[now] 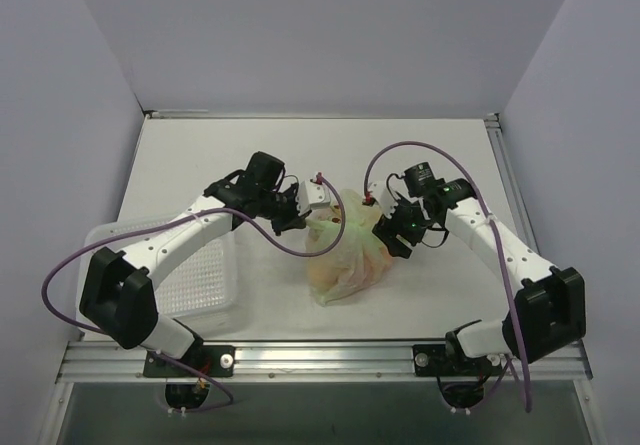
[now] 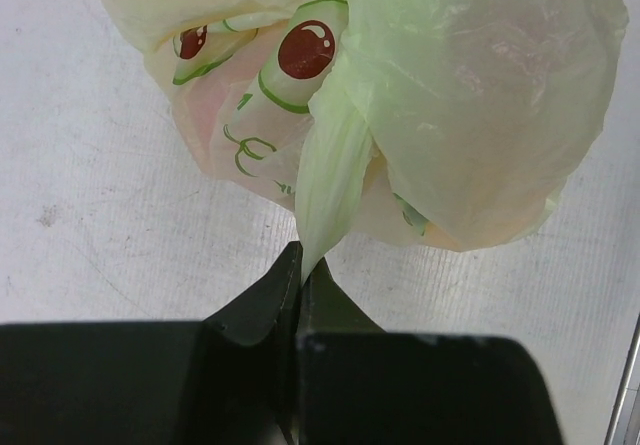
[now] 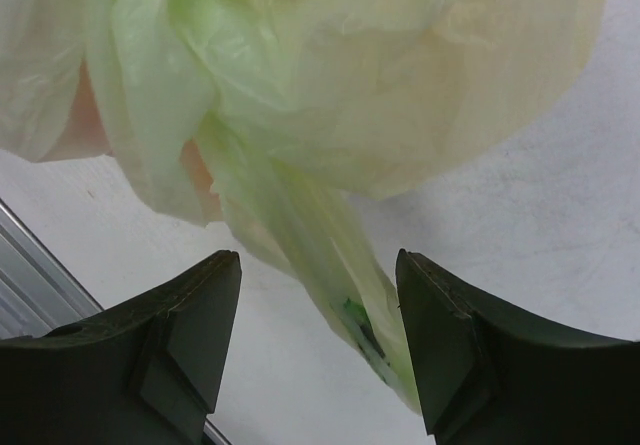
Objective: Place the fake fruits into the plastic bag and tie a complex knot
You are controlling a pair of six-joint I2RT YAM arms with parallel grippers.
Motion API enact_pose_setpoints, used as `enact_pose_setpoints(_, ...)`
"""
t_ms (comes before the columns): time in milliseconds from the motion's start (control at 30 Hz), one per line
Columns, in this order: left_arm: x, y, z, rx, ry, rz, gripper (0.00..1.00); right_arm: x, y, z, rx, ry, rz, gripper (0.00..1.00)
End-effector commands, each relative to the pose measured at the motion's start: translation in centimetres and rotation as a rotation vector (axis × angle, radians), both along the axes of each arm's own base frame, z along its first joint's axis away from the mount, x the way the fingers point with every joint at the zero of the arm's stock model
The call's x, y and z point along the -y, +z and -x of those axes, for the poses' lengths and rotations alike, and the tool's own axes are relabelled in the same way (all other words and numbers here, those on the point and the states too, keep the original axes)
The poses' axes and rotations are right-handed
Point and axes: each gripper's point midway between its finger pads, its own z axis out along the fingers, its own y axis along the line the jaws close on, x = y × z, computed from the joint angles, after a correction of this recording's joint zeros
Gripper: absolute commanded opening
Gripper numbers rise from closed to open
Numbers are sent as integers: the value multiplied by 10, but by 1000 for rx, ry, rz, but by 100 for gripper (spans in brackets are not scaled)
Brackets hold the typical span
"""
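Grey walls [image 1: 320, 35] closed in the white table [image 1: 420, 155], and my two arms reached over it from the near edge. A white perforated basket tray [image 1: 205, 277] lay at the near left, partly under my left arm. The plastic bag [image 1: 345, 250] sat near the middle of the table, between my two hands, a bulging pale green bundle printed with red dots and green lines.

My left gripper [image 2: 300, 262] came at the bag from the left, and its jaws were pressed together on the pointed tail [image 2: 322, 200] of film that stuck out of the bag. That tail ran out of the knot [image 2: 338, 115], where the film was bunched and twisted.

My right gripper [image 3: 318, 270] was at the bag's right side with its jaws standing well apart and gripping nothing. A loose strip of green film [image 3: 320, 235] hung down between them, lying close along one finger; I could not tell whether it touched.

The fake fruits [image 3: 85, 115] were inside the bag, showing only as pinkish and orange patches through the film, too blurred to name.
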Motion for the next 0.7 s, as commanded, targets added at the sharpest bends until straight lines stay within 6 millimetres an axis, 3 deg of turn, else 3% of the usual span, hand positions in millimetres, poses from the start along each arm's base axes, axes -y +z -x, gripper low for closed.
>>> enact_pose_setpoints(0, 15, 22, -10, 46, -3, 76, 4, -1, -13, -8, -27, -11, 52, 63)
enact_pose_setpoints(167, 16, 21, -12, 50, 11, 91, 4, -11, -12, -13, -39, -25, 23, 63)
enact_pose_setpoints(267, 15, 22, -11, 53, 14, 100, 4, -16, 7, -16, 2, -44, -27, 68)
enact_pose_setpoints(367, 16, 22, -10, 59, 11, 123, 4, -27, 41, -16, 51, -63, -113, 75)
enact_pose_setpoints(467, 21, 23, -11, 59, 10, 159, 6, -37, 61, -15, 33, -73, -173, 76)
enact_pose_setpoints(667, 29, 28, -17, 47, 19, 191, 11, -64, 52, -26, 28, -31, -202, 78)
